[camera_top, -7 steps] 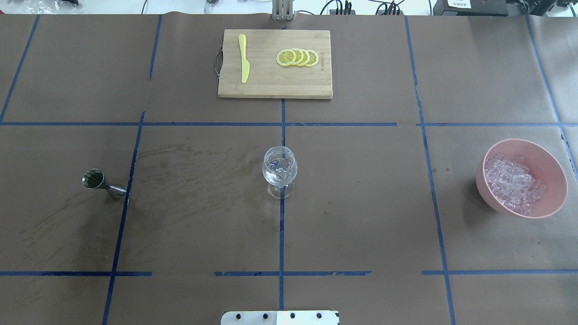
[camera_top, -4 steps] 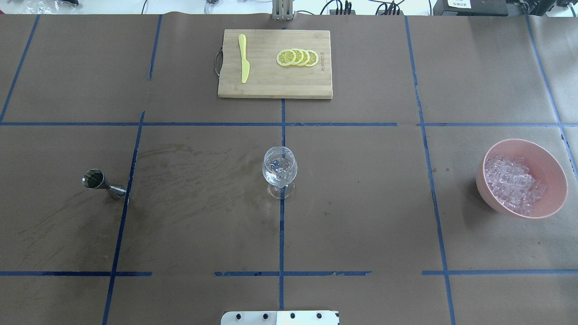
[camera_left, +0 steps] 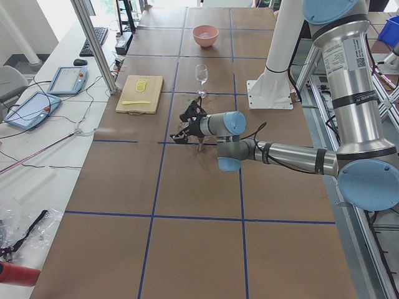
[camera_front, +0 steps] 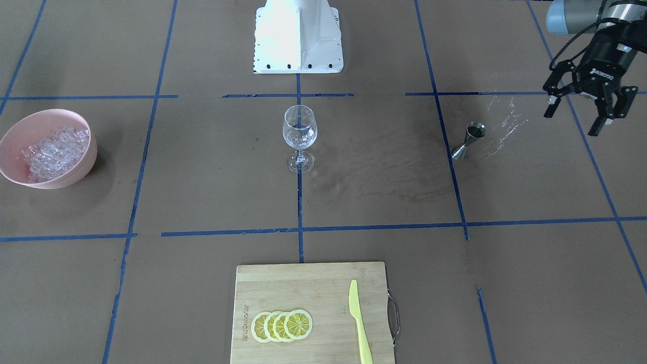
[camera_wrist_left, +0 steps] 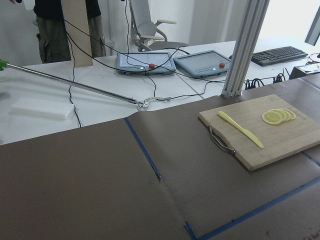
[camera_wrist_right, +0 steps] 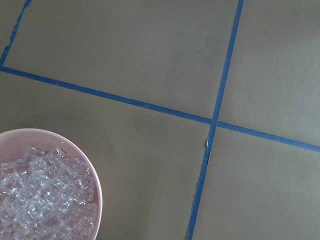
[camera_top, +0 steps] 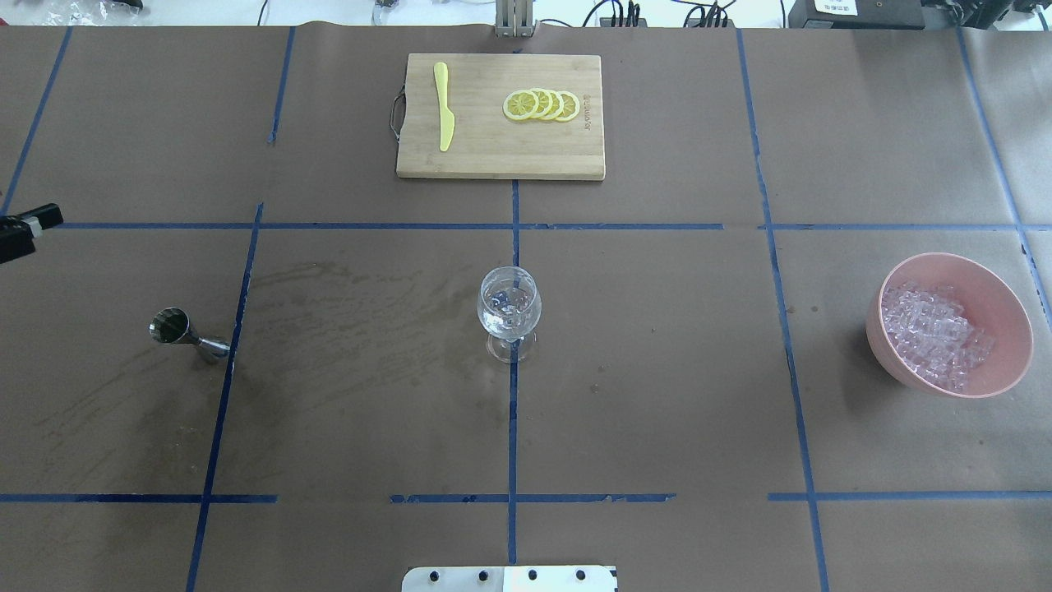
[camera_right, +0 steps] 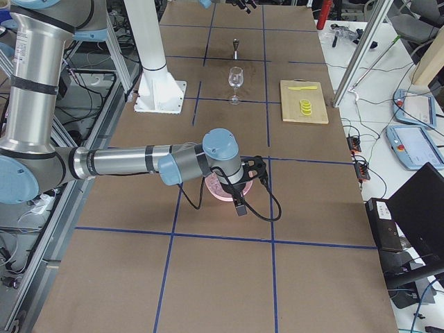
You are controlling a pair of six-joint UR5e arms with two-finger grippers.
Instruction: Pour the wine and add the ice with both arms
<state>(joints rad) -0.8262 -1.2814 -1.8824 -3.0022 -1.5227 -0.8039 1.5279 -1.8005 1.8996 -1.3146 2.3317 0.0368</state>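
Observation:
The steel jigger (camera_front: 467, 140) stands left of centre, and the wine shows as a dark pool in its cup (camera_top: 168, 325). My left gripper (camera_front: 574, 119) hovers open and empty beyond the jigger, toward the table's left end; one fingertip (camera_top: 45, 217) pokes in at the overhead view's left edge. The ice (camera_top: 933, 333) fills a pink bowl (camera_top: 1007, 329) at the right, also seen in the right wrist view (camera_wrist_right: 40, 195). A clear wine glass (camera_top: 509, 308) stands upright at the centre. My right gripper (camera_right: 248, 191) hangs over the bowl, open.
A bamboo cutting board (camera_top: 493, 156) at the far middle carries a yellow knife (camera_top: 445, 107) and lemon slices (camera_top: 542, 105). The white robot base (camera_front: 298, 35) sits at the near edge. Blue tape lines cross the brown table cover.
A finger of my left gripper has come into the overhead view at its left edge. The jigger, glass and bowl have not moved.

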